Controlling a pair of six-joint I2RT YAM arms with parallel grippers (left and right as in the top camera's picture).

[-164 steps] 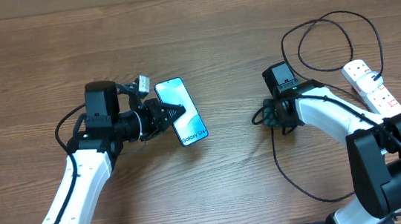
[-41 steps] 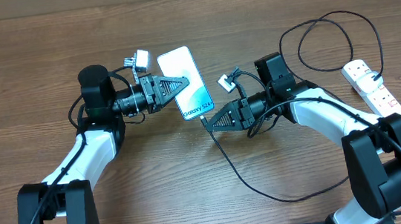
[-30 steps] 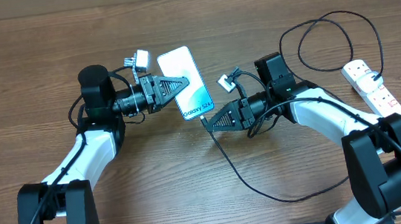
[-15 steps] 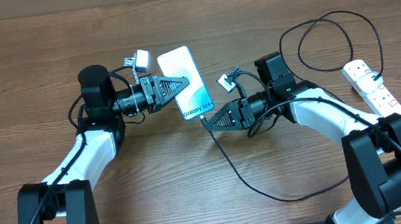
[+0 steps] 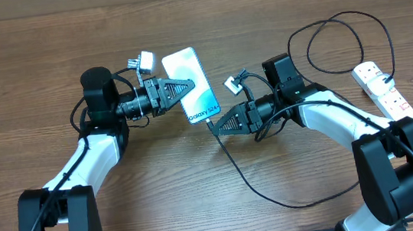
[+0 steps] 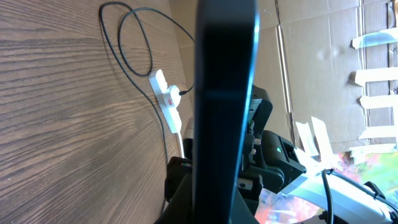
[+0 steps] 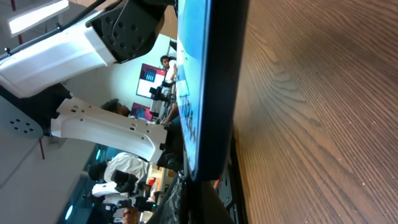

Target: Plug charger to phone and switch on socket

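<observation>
Phone (image 5: 195, 84) up off the table (image 5: 31, 57), just 12 o'clock of centre, screen skyward and tilted, long axis running roughly 11 to 5 o'clock. Left gripper (image 5: 185, 84) comes in from 9 o'clock, fingers clamped front-to-back on the phone's left long edge; judged a bracing hold, so the port end at 5 o'clock stays free and steady. In the left wrist view the phone (image 6: 224, 93) reads as a dark slab straight across the lens. Charger (image 5: 260, 190): thin black cable, its plug end right at the phone's lower short edge. Right gripper (image 5: 217, 125) reaches in from 3 o'clock, fingers drawn together on that plug end and lined up with the phone's long axis. The right wrist view shows the phone (image 7: 211, 81) edge-on, so whether the tip is fully seated cannot be told. From the plug the cable drops toward 6 o'clock, sweeps under the right arm, then loops wide at 1 to 2 o'clock before reaching the socket (image 5: 385, 90). Socket lies at the 3 o'clock edge of the table, partly behind the right arm's base; a small red switch is visible from the left wrist camera (image 6: 166, 99). Open wood all round the phone; slack in the cable looks ample. The socket's spot near the edge and the cable loop beside it leave the tighter approach for the switch step, not yet done.
</observation>
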